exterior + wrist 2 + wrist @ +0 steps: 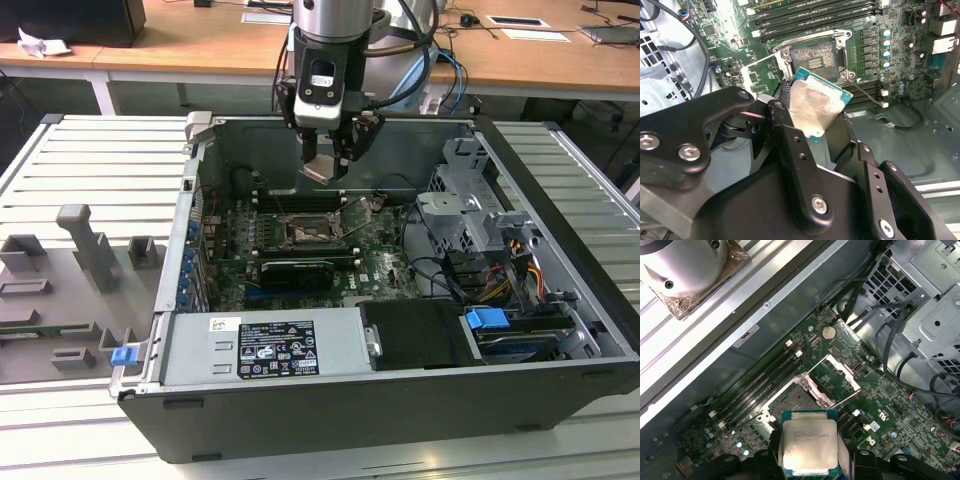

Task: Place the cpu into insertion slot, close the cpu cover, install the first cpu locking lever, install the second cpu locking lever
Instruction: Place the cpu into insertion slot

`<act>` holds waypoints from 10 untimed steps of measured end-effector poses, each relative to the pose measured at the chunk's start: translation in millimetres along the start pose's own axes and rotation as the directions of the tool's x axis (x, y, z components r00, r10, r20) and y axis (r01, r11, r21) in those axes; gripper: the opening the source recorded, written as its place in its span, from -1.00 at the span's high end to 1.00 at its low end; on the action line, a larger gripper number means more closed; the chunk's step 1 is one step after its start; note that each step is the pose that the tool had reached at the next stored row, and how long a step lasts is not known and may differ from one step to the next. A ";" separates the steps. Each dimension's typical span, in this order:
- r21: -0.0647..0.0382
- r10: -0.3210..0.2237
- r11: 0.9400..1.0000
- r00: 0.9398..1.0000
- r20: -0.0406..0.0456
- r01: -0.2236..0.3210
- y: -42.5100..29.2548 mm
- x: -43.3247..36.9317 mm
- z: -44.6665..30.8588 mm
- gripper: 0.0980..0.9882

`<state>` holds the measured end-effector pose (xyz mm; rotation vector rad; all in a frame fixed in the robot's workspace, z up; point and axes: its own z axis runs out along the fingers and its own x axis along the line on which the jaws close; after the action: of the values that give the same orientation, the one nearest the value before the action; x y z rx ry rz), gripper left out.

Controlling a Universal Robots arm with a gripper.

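Above the green board inside the open computer case [350, 420], the jaws are clamped on the cpu [815, 107], holding it tilted in the air, near but not touching the insertion slot [815, 56], so I judge none of the four steps done. The slot's contacts lie bare, the cpu cover [761, 75] stands swung up beside it and a thin locking lever [847, 399] sticks up unlatched. Memory slots [296, 198] run just behind the slot and a long black card [295, 270] lies just before it in the exterior view; the raised cover and lever look the closest obstacles.
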<state>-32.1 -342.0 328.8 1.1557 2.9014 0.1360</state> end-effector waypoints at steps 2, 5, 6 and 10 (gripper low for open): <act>0.000 0.011 1.000 1.000 0.001 -0.011 0.0 0.0 0.1 0.04; 0.000 0.020 1.000 1.000 0.002 -0.020 0.0 0.0 0.2 0.04; 0.000 0.025 1.000 1.000 0.002 -0.025 0.0 0.0 0.3 0.04; -0.001 0.029 1.000 1.000 0.003 -0.029 -0.1 0.0 1.4 0.04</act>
<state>-32.1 -342.0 327.3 1.1974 2.8832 0.1355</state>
